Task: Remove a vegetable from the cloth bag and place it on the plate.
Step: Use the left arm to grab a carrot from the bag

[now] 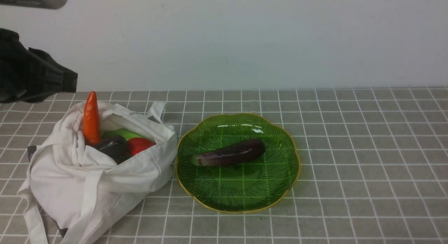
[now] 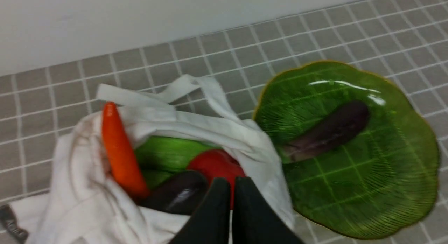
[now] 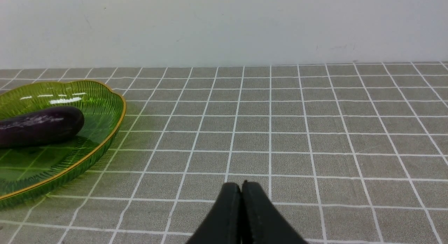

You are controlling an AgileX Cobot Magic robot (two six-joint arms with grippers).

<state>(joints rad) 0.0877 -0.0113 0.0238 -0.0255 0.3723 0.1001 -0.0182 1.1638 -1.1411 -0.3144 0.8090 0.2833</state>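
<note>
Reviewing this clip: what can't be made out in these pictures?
- Lower end of the orange vegetable: front view, buried in the cloth bag.
- The green item in the bag: front and left wrist views, half hidden by the red vegetable and dark vegetable; kind unclear.
- The right gripper: out of the front view.

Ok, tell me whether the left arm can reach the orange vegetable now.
Probably yes: the orange vegetable sticks up out of the open cloth bag, uncovered; the left claw, shut, must open first.

Lower left, cloth bag (image 1: pixel 115 181): soft matt white fabric, creased. Centre, plate (image 1: pixel 273 181): glossy translucent green glass, ribbed, gold rim. On it, eggplant (image 1: pixel 231 153): smooth, shiny. The orange vegetable (image 1: pixel 91 119): smooth, slight sheen. The table cover (image 1: pixel 367 160): matt, textured.
</note>
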